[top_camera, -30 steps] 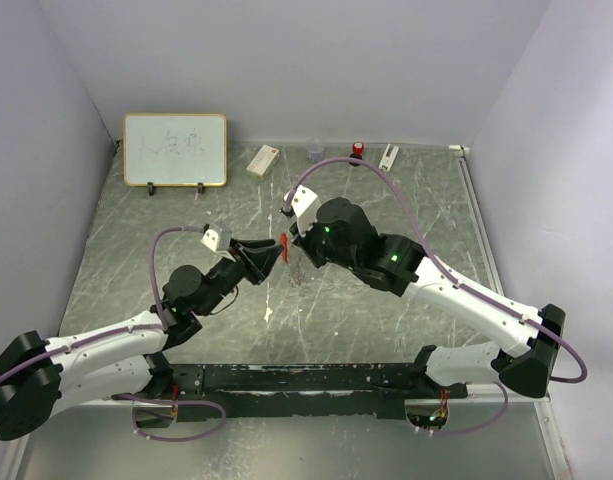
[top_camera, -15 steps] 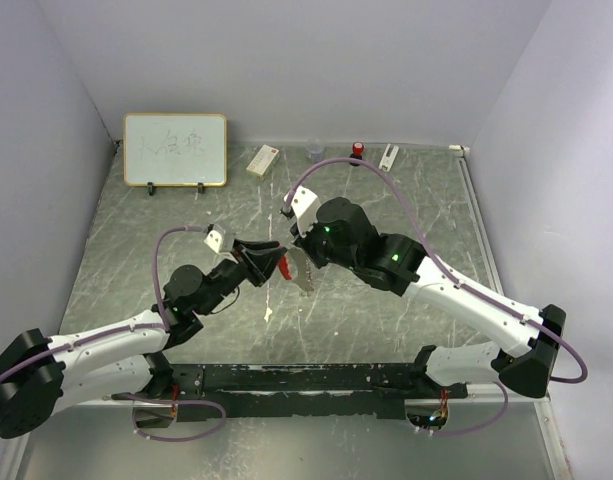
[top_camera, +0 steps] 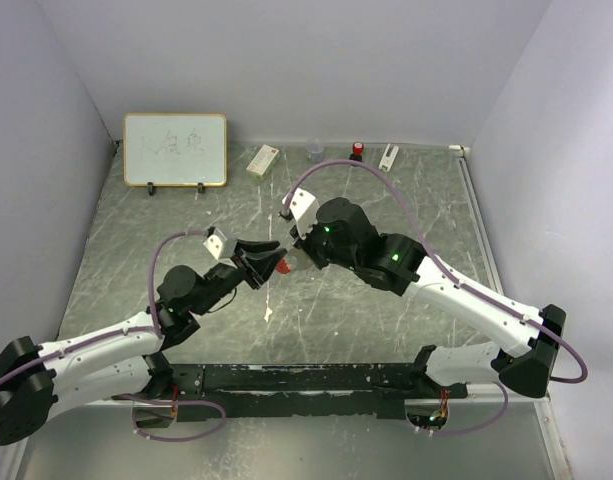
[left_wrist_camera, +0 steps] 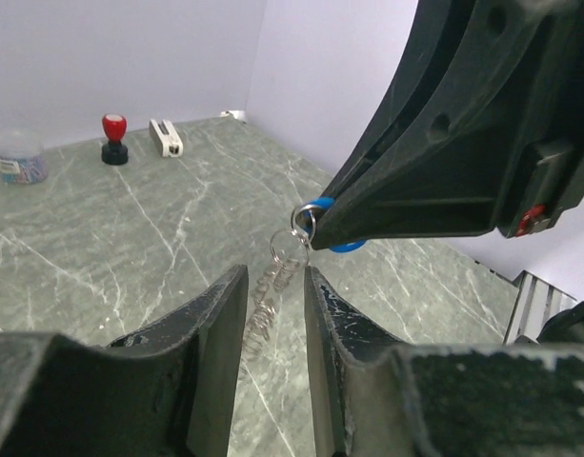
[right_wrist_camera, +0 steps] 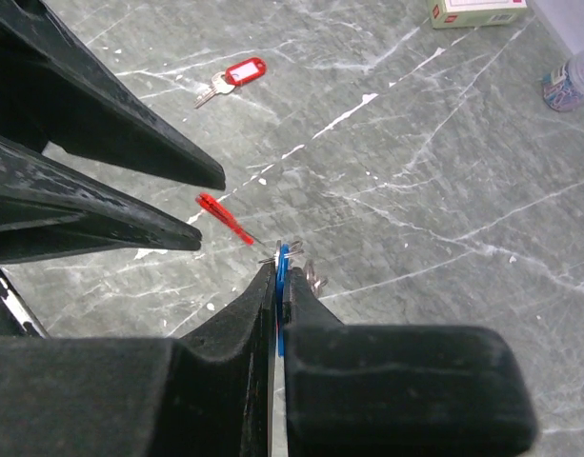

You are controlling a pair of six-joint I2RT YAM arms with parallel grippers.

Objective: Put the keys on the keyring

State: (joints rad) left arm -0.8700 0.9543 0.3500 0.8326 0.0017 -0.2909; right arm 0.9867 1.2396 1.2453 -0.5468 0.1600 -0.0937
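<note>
My right gripper (right_wrist_camera: 280,271) is shut on the blue key (right_wrist_camera: 283,262), held edge-on above the table. The keyring (left_wrist_camera: 303,221) hangs from the blue head (left_wrist_camera: 344,246). Its chain (left_wrist_camera: 272,286) dangles down just beyond the tips of my left gripper (left_wrist_camera: 275,295), which is open. The keyring's red fob (right_wrist_camera: 225,217) points toward the left fingers (right_wrist_camera: 130,143) and shows as a red spot (top_camera: 283,267) between both grippers from above. The red-headed key (right_wrist_camera: 232,78) lies flat on the table farther off.
Along the back wall stand a whiteboard (top_camera: 175,149), a white box (top_camera: 263,160), a small cup of clips (top_camera: 315,152), a red stamp (top_camera: 357,150) and a white stapler (top_camera: 389,156). Purple walls close in three sides.
The left arm has drawn slightly back and left, with its jaws a little narrower. The red fob now hangs lower between the grippers. The right gripper has stayed put.
</note>
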